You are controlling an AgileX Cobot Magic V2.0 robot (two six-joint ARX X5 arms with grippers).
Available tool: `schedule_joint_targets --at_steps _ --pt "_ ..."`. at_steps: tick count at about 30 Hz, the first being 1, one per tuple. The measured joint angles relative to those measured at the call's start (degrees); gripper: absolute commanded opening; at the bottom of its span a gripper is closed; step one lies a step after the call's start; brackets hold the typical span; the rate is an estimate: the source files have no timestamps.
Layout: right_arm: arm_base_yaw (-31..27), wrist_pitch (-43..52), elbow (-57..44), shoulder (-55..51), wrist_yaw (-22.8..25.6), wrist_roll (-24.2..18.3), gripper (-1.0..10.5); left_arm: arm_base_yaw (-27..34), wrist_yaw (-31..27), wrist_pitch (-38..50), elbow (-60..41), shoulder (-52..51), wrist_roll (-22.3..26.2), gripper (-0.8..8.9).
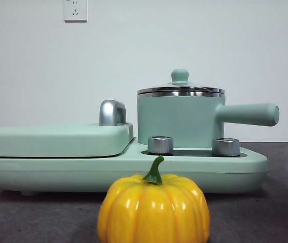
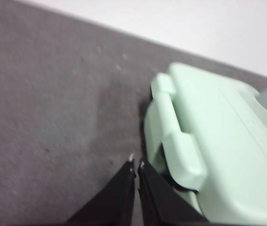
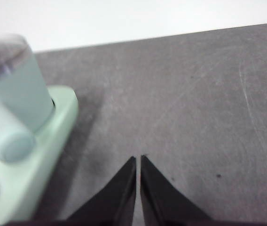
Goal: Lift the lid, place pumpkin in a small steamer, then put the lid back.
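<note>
Lid [image 1: 180, 89] seated on steamer [image 1: 179, 121], nearer right tool [image 3: 138, 157]; both tools closed, empty, left tool [image 2: 136, 164] beside griddle.

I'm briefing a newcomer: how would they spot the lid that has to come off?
Find the mint-green cooker base. On its right half stands the small steamer, and the lid sits on top. Unlike the flat griddle cover, it's round, steel-rimmed, with a small green knob.

Plain white wall [image 1: 134, 50] with 2 sockets [image 1: 75, 9]; dark grey table [image 1: 276, 202] below.
</note>
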Motion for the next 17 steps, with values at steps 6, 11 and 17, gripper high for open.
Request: schedule_joint_targets --at_steps 6,11,17 --pt "0.0 -4.7 11.6 3.9 -2.3 4.7 0.1 -2.0 0.0 -0.7 9.8 7.8 -1.0 0.15" --pt "0.0 -10.4 21.2 10.1 -6.6 5.5 0.1 -3.5 3.4 -1.3 18.8 17.0 -0.9 0.15" --pt "0.0 -16.8 33.5 19.7 -17.6 3.3 0.1 -4.9 12.3 -9.0 32.5 28.3 2.9 0.15"
